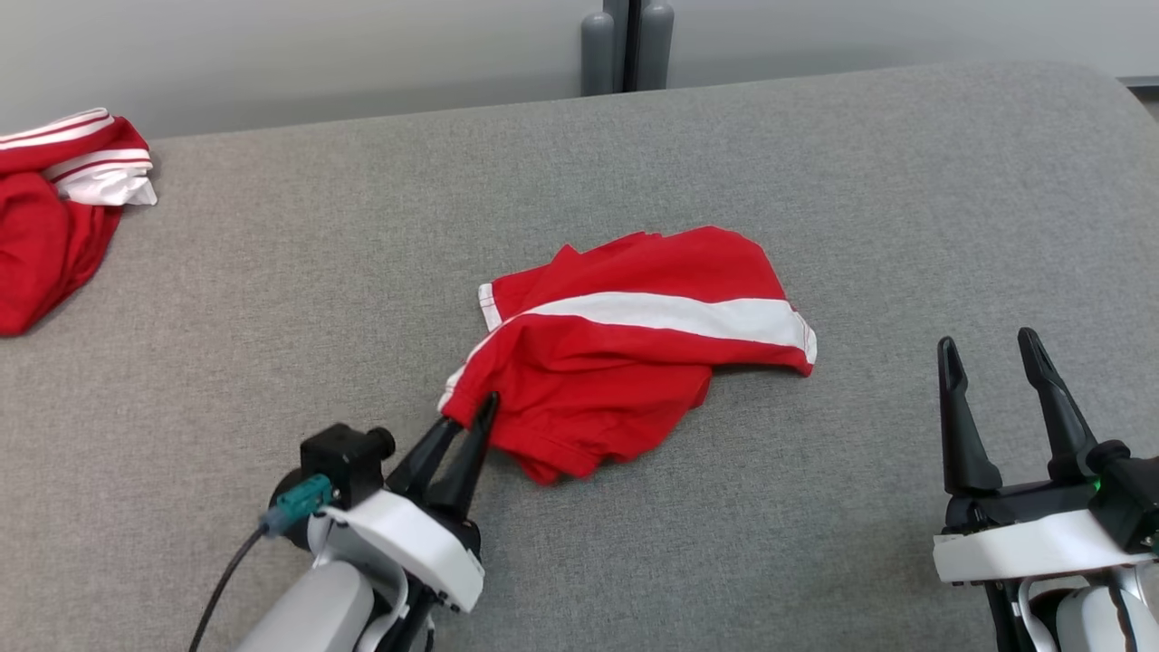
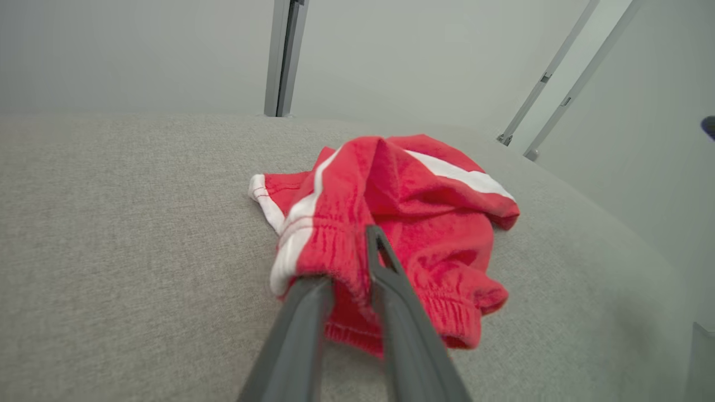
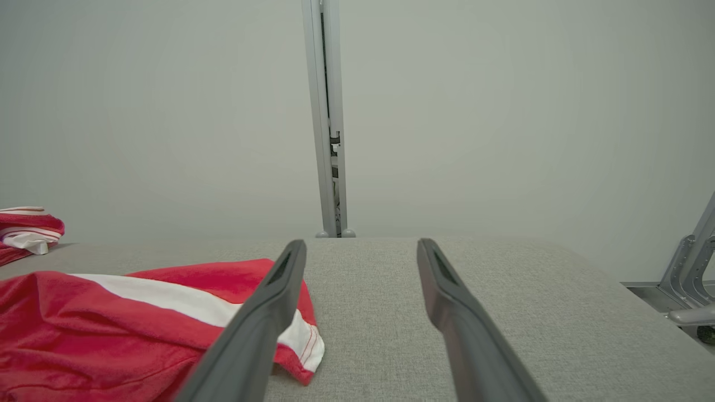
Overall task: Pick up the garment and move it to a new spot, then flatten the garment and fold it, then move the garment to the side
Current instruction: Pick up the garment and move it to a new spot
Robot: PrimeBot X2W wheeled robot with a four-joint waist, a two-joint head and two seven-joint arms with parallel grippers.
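The garment is a pair of red shorts with white side stripes, lying crumpled in the middle of the grey padded table. My left gripper reaches in from the lower left, its fingers drawn close on the elastic waistband corner nearest me. The left wrist view shows the garment bunched over my left gripper, with red cloth between the two fingers and one tip buried under it. My right gripper stands open and empty to the right of the garment, and its own view shows the right gripper with part of the garment at the lower left and open table beside it.
Another red and white garment lies heaped at the table's far left edge, also seen as a small heap in the right wrist view. A grey post rises behind the far edge. The table's right corner is rounded.
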